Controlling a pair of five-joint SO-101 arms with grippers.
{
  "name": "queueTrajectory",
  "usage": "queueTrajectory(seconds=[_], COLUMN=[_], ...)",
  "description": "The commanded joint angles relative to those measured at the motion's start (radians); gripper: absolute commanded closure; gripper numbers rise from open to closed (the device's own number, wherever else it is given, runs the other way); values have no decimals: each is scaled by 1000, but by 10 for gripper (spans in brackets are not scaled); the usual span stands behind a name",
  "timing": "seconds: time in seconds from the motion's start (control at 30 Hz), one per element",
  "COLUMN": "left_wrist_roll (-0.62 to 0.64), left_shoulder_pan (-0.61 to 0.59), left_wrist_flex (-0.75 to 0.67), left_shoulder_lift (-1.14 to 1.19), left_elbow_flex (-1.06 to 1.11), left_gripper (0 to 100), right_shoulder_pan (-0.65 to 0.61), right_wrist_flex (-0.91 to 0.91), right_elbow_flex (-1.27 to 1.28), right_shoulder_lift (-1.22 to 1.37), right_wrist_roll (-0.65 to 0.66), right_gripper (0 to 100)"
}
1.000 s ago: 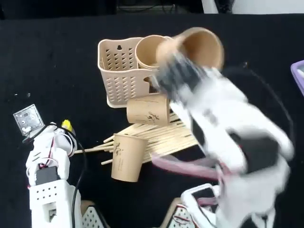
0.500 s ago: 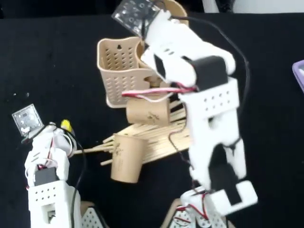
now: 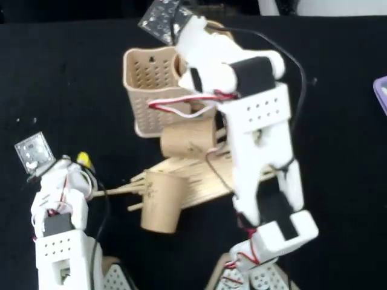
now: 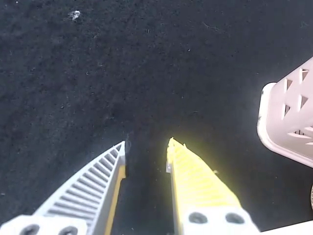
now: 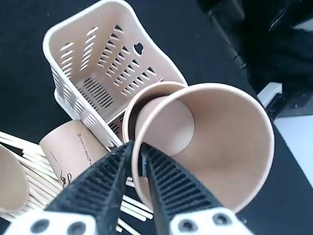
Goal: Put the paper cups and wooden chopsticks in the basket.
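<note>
Right wrist view: near the tabletop's [image 3: 72,60] far edge, one basket [image 5: 105,68] holds a nested cup [image 5: 128,110]. The right hand [image 5: 137,149] pinches the held cup's [image 5: 220,147] rim just over it. Likely next: lower, nest, release. Four cups in all, two loose mid-tabletop: lying cup [image 3: 188,140], front cup [image 3: 161,202]. Chopsticks [image 3: 199,181] heaped, uncountable. Left hand [image 4: 145,152] gapes empty by the left edge.

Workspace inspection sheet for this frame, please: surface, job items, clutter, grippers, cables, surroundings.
Surface: black table, dark matte top.
Job's things: basket upright with a nested cup inside; held cup tilted over it; side-lying cup and fourth cup by the chopsticks.
Clutter: purple object at the high view's right edge.
Grippers: left gripper open over the table; right gripper shut on the held cup's rim.
Cables: red and white wires and a black cable on the right arm.
Surroundings: white surface beyond the far edge.
</note>
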Motion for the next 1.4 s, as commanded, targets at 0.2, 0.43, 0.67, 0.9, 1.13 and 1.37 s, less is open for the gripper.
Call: queueTrajectory(seconds=[0.2, 0.43, 0.67, 0.9, 1.13, 1.37], left_wrist_roll=[6, 6, 6, 6, 6, 6], left_shoulder_pan=[2, 2, 2, 2, -2, -4], left_wrist_flex=[-18, -18, -18, -21, -18, -18], left_shoulder_lift=[-14, -14, -14, -14, -14, -14], left_elbow_flex=[-8, -8, -8, -7, -7, -7], left_gripper=[855, 855, 855, 855, 855, 855], right_shoulder_pan=[-11, -12, -31, -54, -54, -40], right_wrist_flex=[28, 31, 112, 94, -55, -183], right_elbow_flex=[-47, -51, -137, -65, 105, 237], right_shoulder_lift=[16, 7, -73, -104, -87, -85], right_wrist_roll=[-12, -12, -66, -68, -68, -68], right_gripper=[833, 800, 800, 801, 801, 801])
